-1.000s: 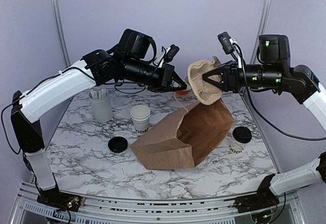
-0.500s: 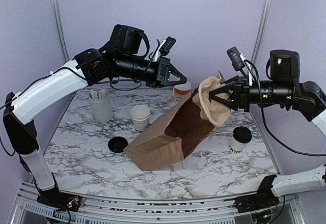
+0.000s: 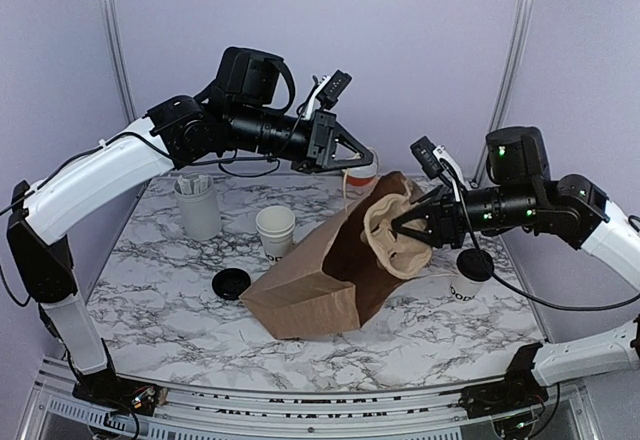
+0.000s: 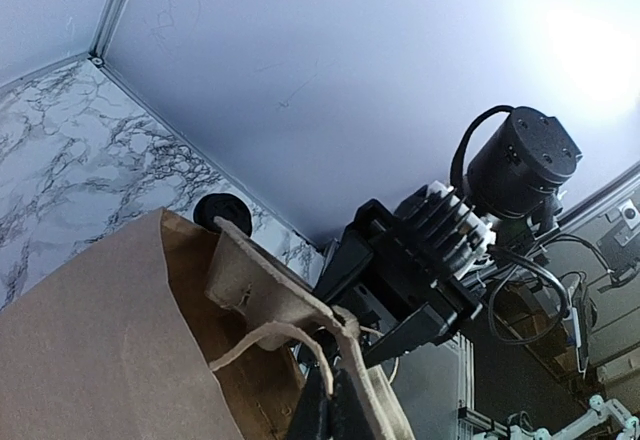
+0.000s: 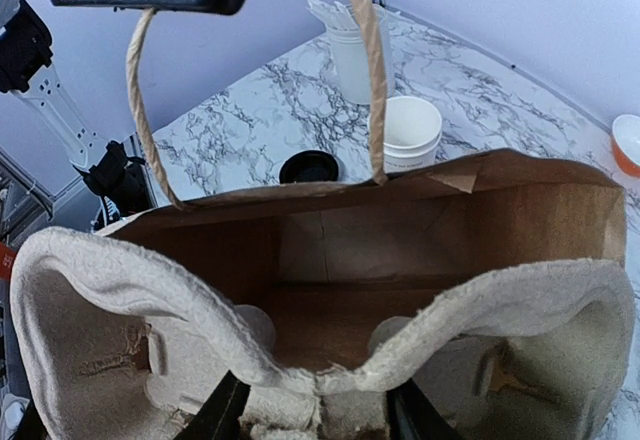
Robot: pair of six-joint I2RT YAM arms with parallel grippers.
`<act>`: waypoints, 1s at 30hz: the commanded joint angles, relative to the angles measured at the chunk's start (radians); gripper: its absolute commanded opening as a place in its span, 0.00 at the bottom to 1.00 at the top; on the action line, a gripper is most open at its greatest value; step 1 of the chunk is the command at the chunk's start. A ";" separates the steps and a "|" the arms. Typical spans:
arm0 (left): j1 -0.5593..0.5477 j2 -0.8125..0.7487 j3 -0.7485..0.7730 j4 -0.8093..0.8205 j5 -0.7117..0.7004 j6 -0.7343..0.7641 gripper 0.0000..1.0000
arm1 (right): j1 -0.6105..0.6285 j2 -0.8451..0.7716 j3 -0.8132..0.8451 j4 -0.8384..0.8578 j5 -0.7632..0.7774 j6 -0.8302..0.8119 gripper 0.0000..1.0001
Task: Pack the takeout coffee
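Observation:
The takeout coffee [image 3: 468, 275], a white cup with a black lid on it, stands on the table right of the brown paper bag [image 3: 300, 285]; its lid [image 4: 222, 212] shows past the bag in the left wrist view. My left gripper [image 3: 368, 160] [image 4: 340, 400] is shut on the bag's paper handle [image 4: 270, 335] and holds it up. My right gripper [image 3: 405, 228] [image 5: 320, 410] holds a pulp cup carrier [image 3: 390, 238] [image 5: 150, 290], which sits in the bag's open mouth. The bag's inside [image 5: 350, 250] looks bare.
An open white cup [image 3: 275, 232] [image 5: 412, 130] and a loose black lid [image 3: 231, 283] [image 5: 310, 167] lie left of the bag. A tall white holder with packets [image 3: 197, 205] stands at the back left. An orange-rimmed bowl [image 3: 358, 175] sits behind the bag.
My right gripper has carried the cup carrier down and left into the bag's mouth. My left gripper has risen slightly with the handle, and the bag has tipped more upright.

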 commanded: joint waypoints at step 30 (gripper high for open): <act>0.012 0.140 0.109 0.493 0.433 -0.380 0.00 | 0.090 -0.034 -0.053 0.016 0.288 -0.031 0.35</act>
